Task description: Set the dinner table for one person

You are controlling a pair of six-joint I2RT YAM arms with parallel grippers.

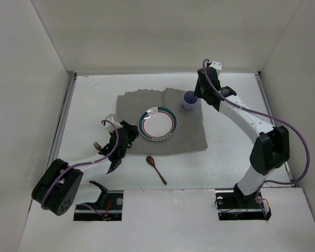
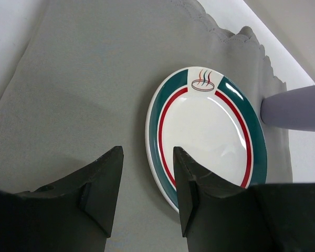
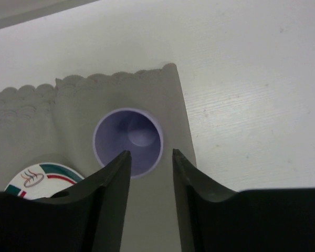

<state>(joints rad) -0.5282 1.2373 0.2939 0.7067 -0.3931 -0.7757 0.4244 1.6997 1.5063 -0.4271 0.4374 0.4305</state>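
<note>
The dinner table point(image 1: 226, 157) bears a grey placemat point(image 1: 131, 105), a brown spoon point(image 1: 156, 169), a fork point(image 1: 96, 145).

The left arm point(image 1: 89, 160) and the right arm point(image 1: 241, 118) are wearing white shells over their long links, with bulky black housings at the joints. A purple cable point(image 1: 306, 152) is running along each arm. A small white bracket point(image 1: 215, 64) is sitting on top of each wrist. Black base plates point(image 1: 241, 203) are carrying a little coloured wiring. The left fingers point(image 2: 102, 189) and the right fingers point(image 3: 113, 194) are showing as matte black, wedge-shaped blades tapering to blunt tips.
</note>
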